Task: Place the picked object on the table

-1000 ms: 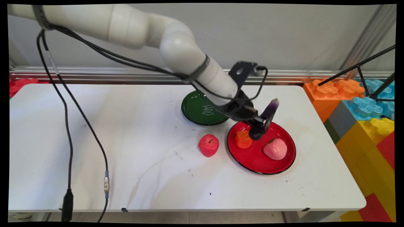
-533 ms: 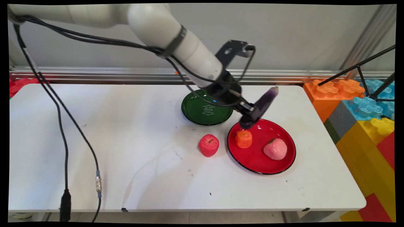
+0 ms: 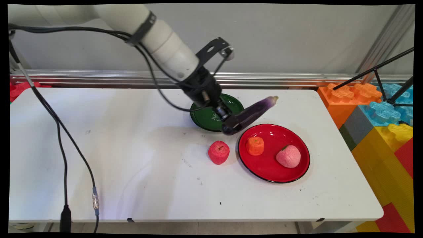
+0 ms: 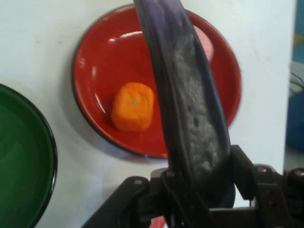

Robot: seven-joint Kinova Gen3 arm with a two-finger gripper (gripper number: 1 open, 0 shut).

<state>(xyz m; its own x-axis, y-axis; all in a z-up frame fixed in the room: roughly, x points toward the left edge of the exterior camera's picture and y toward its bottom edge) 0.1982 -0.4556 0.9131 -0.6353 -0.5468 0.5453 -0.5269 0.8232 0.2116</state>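
Observation:
My gripper (image 3: 228, 121) is shut on a purple eggplant (image 3: 251, 114), holding it by its thick end in the air, with the stem end pointing up to the right. It hangs between the green plate (image 3: 201, 120) and the red plate (image 3: 290, 173). In the hand view the eggplant (image 4: 190, 109) runs up from the gripper (image 4: 199, 190) across the red plate (image 4: 95, 76). On that red plate lie an orange fruit (image 3: 255, 145) and a pink peach (image 3: 288, 156). The orange fruit (image 4: 133, 106) shows left of the eggplant; the peach is mostly hidden behind it.
A red apple (image 3: 218, 152) sits on the table just left of the red plate. The green plate (image 4: 19, 156) holds nothing. Big coloured foam blocks (image 3: 380, 112) stand past the table's right edge, with a black tripod (image 3: 383, 71) above them. Black cables (image 3: 62, 142) hang at the left.
The arm has lifted the eggplant off the red plate and carried it left, toward the green plate. The eggplant has tipped from steep to more level.

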